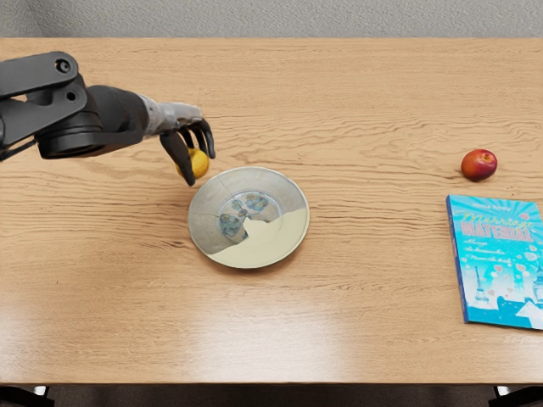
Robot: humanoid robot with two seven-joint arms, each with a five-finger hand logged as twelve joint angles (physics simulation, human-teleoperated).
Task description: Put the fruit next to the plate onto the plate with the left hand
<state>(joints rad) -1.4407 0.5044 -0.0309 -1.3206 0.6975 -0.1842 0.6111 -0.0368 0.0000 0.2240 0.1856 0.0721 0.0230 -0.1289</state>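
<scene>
Wooden table (339,339) fills nearly the whole frame, with a strip of grey wall (271,17) along the top. A dark left arm (76,119) reaches in from the upper left edge. Its left hand (187,140) points downward over a small yellow fruit (198,163), left of centre in the frame. The thumb sits on the left side of the fruit and the other fingers curl over its top and right side, so the hand appears to be grasping it. Whether the fruit rests on the table or is slightly lifted cannot be told.

A round, pale plate (197,203) lies just below and to the right of the fruit, its upper left rim just beside it. The coming move likely runs a short way toward the lower right, onto the plate. The fruit looks round, with no clear long axis.

Far right, well apart, sit a red apple (479,164) and a blue book (496,259). No right arm shows.
</scene>
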